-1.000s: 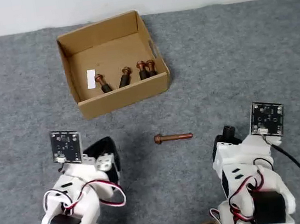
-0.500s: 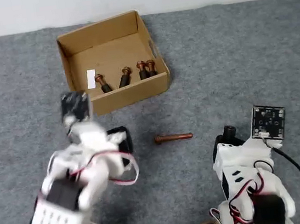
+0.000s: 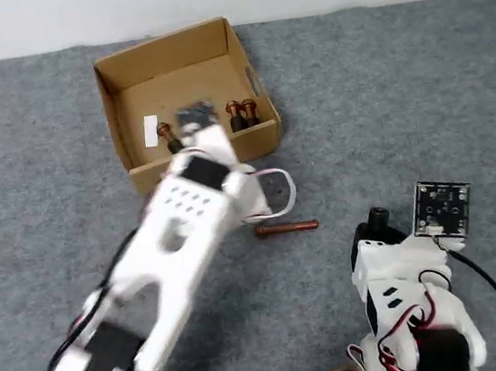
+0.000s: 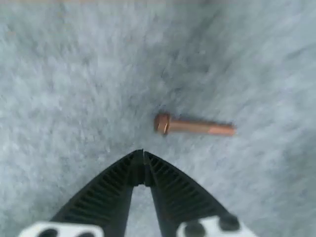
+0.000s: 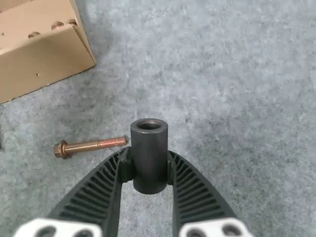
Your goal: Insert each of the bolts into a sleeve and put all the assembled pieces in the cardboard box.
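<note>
A copper bolt (image 3: 286, 227) lies flat on the grey carpet, in front of the cardboard box (image 3: 161, 46). My left arm (image 3: 189, 221) stretches out from the front left, just left of the bolt. In the left wrist view my left gripper (image 4: 143, 158) is shut and empty, its tips a short way from the bolt's head (image 4: 162, 123). My right gripper (image 5: 148, 165) is shut on a black sleeve (image 5: 149, 153), held upright with the bore facing up, to the right of the bolt (image 5: 91, 145). The sleeve (image 3: 378, 218) also shows in the high view.
Several assembled bolt-and-sleeve pieces (image 3: 240, 113) lie along the box's front wall, partly hidden by the left arm. A white label (image 3: 150, 131) is on the box floor. The box corner (image 5: 39, 54) appears in the right wrist view. Open carpet lies to the right.
The left arm has swung out from its folded place at the front left and stretched forward to the bolt. The right arm with the sleeve has barely moved.
</note>
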Available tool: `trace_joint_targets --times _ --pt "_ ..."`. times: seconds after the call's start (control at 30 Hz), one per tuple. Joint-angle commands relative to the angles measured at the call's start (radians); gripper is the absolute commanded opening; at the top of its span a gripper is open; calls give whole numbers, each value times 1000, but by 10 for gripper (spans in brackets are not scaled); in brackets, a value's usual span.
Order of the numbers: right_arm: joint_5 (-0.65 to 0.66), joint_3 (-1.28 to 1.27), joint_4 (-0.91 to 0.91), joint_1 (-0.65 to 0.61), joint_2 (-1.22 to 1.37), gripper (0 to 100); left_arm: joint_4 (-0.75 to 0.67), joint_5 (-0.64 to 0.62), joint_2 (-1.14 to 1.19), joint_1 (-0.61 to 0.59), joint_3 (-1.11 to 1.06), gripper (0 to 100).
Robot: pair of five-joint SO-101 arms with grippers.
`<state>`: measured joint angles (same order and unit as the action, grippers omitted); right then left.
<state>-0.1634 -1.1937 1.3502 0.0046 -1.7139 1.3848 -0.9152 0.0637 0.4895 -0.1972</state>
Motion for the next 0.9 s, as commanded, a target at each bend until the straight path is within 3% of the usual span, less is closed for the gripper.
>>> trace_joint_targets --times 0.0,0.3,0.53,0.7,0.87 --pt "14 8 -27 12 -10 8 100 -12 160 44 154 6" --pt "14 6 -27 12 -10 8 278 -12 496 89 418 6" --pt "14 6 -27 12 -10 8 178 -15 635 -20 720 6" --pt "14 6 -27 12 -10 8 146 -15 678 -34 928 6" --pt "14 5 -27 12 -10 8 338 -14 689 21 1023 6"
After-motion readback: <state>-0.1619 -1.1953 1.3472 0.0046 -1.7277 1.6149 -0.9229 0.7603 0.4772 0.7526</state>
